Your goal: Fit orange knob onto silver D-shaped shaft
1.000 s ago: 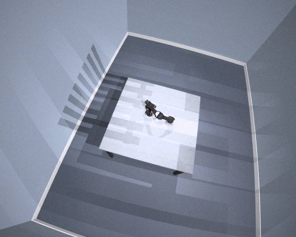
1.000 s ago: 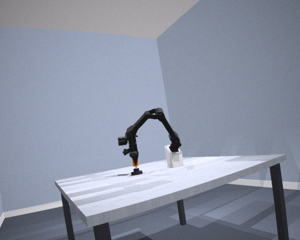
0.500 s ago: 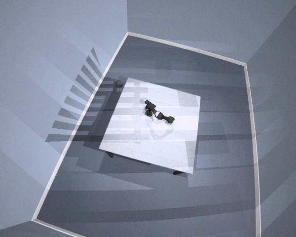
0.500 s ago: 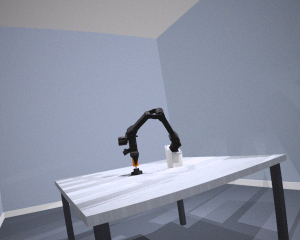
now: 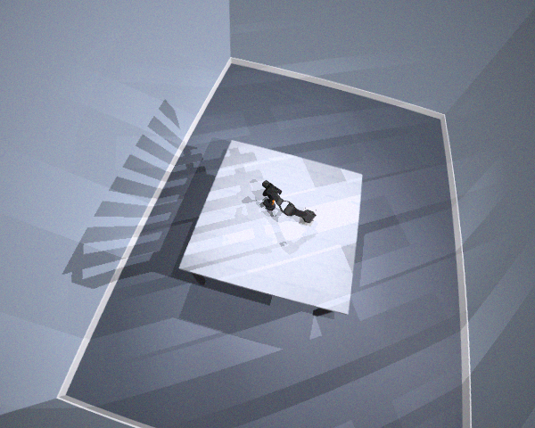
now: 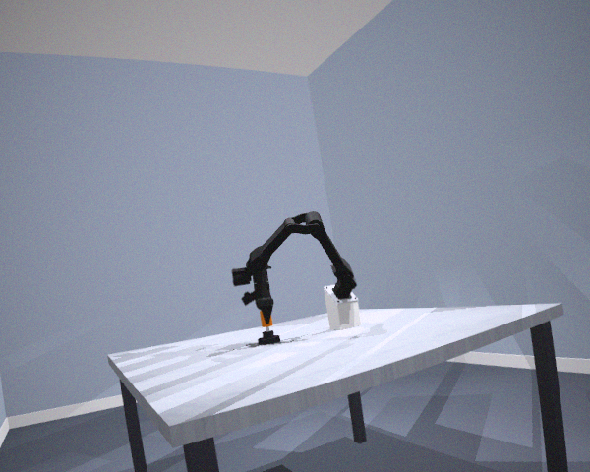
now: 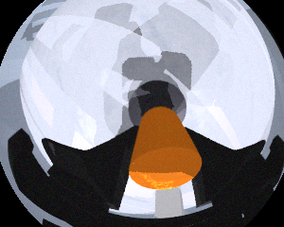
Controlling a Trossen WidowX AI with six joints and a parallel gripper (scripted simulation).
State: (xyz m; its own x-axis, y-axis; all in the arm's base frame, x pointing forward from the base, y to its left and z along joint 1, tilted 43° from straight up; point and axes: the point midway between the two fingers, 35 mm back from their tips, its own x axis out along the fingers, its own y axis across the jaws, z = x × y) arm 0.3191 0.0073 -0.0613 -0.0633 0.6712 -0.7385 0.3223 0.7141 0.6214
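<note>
The orange knob (image 5: 273,201) (image 6: 263,320) (image 7: 167,137) is upright between the fingers of my gripper (image 6: 267,320) (image 7: 160,130), which is shut on it. The dark round pedestal (image 5: 271,207) (image 6: 268,339) (image 7: 156,90) stands on the table under the knob. In the exterior view a short bit of the silver shaft (image 6: 267,328) shows between the knob's lower end and the pedestal, so the knob is above the pedestal and not touching it. The knob's hole and the flat sides are hidden, and I cannot tell whether the shaft's tip is inside the hole.
The pale table (image 5: 267,271) (image 6: 386,355) carries the pedestal and the arm's white base (image 6: 342,312), which stands to the right of the pedestal in the exterior view. The black arm (image 5: 288,209) (image 6: 277,242) arches between base and gripper. Striped shadows cross the table.
</note>
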